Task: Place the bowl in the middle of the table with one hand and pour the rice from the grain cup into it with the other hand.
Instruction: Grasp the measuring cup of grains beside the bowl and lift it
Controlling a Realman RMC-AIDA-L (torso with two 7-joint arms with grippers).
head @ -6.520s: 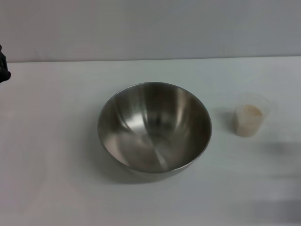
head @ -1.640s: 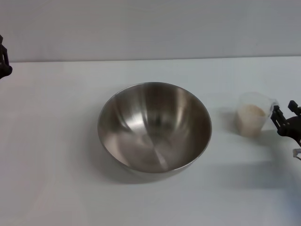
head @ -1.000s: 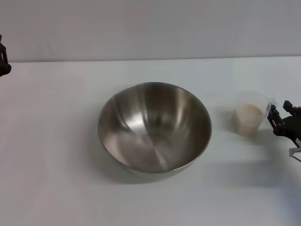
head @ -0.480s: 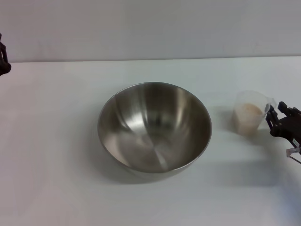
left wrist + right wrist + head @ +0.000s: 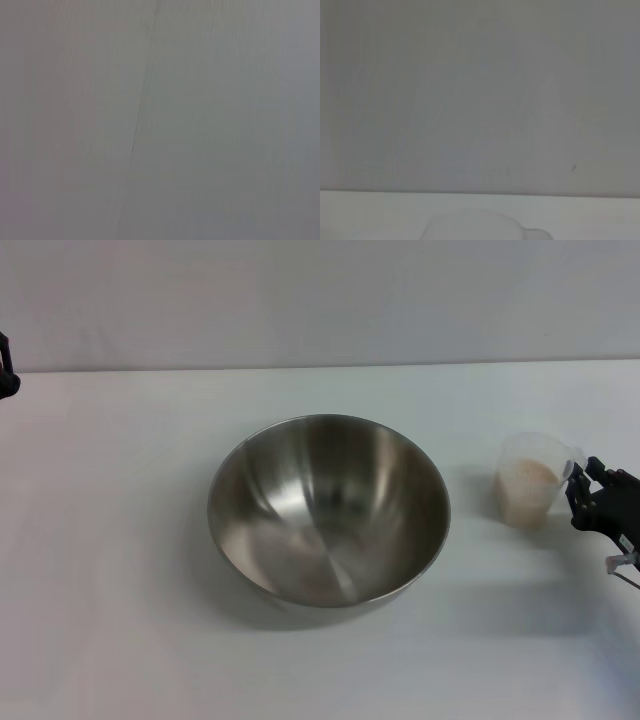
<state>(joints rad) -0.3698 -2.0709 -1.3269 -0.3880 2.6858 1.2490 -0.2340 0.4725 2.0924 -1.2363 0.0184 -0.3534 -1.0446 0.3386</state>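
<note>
The steel bowl (image 5: pixel 328 508) stands empty in the middle of the white table (image 5: pixel 120 570). To its right stands the clear grain cup (image 5: pixel 533 480), upright, with pale rice (image 5: pixel 527 483) filling its lower part. My right gripper (image 5: pixel 590 490) reaches in from the right edge and is right against the cup's handle side at table level. In the right wrist view only the cup's faint rim (image 5: pixel 470 225) shows, before a grey wall. My left gripper (image 5: pixel 6 375) shows as a sliver at the far left edge, well away from the bowl.
A grey wall (image 5: pixel 320 300) runs behind the table's far edge. The left wrist view shows only that plain grey wall (image 5: pixel 160 120). White tabletop lies to the left of the bowl and in front of it.
My right gripper came into view from the right and closed in on the cup's handle side. The cup stayed in about the same place. The bowl has held still and my left gripper has moved up a little.
</note>
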